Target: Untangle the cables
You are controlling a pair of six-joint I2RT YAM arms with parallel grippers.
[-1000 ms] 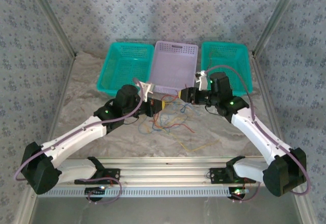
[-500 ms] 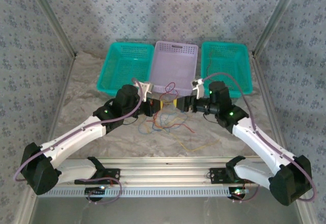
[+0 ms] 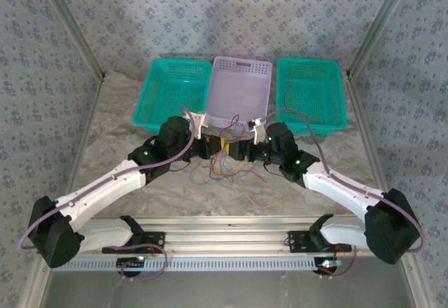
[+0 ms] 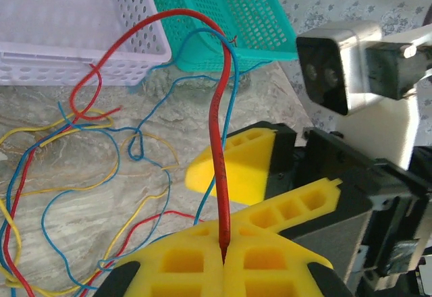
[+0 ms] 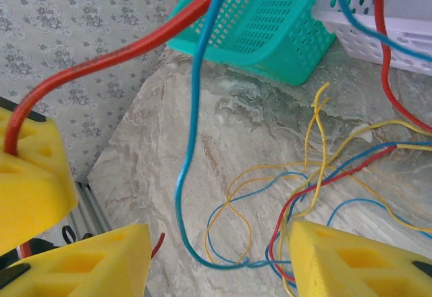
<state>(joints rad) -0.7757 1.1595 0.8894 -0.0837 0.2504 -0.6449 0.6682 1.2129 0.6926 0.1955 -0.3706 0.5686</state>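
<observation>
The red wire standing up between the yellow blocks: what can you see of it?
The red wire is thin and looks plastic-coated. The left gripper pinches its lower part between shut yellow fingers; from there it rises, arches over, and drops into the loose tangle of blue and yellow wires on the marbled table.

On the marbled bench (image 3: 112,133), upper centre of the frame, a lilac basket (image 3: 240,91) sits between the left teal basket (image 3: 173,92) and the right teal basket (image 3: 310,91).
</observation>
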